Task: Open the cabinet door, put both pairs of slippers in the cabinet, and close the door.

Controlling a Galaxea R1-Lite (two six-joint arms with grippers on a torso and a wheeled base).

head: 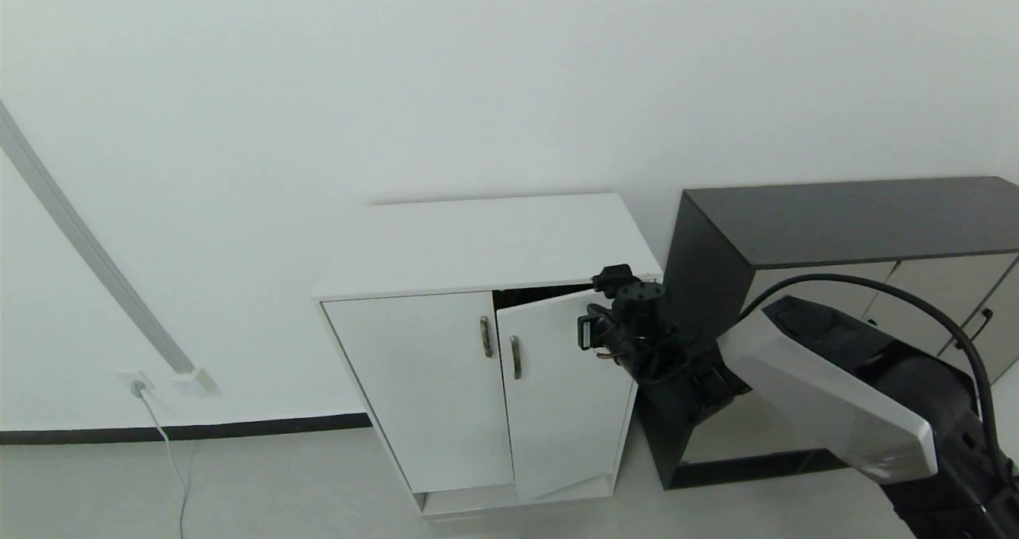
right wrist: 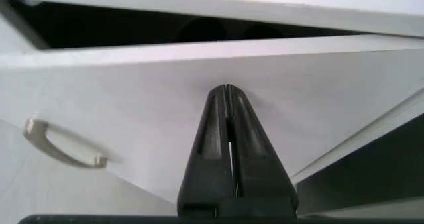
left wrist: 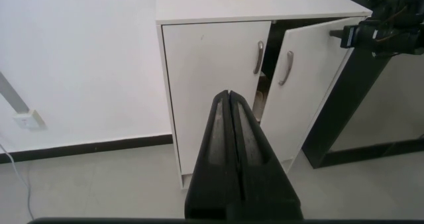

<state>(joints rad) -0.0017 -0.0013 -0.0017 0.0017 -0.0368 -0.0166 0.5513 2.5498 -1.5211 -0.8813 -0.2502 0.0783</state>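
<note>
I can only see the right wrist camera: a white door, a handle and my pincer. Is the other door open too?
Observer: No. In the head view the left door is shut; only the right door stands ajar.
Operator: Where's my other pincer?
Observer: The left pincer is shut, held back from the white cabinet, touching nothing.
Operator: What's beside the cabinet?
Observer: A wall socket with a cable plugged in, on the wall to its left.

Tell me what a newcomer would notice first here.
The white cabinet against the wall, its right door ajar and its left door shut. The right gripper, shut, points at the ajar door's front near its top edge; a dark sideboard stands just right of the cabinet.
</note>
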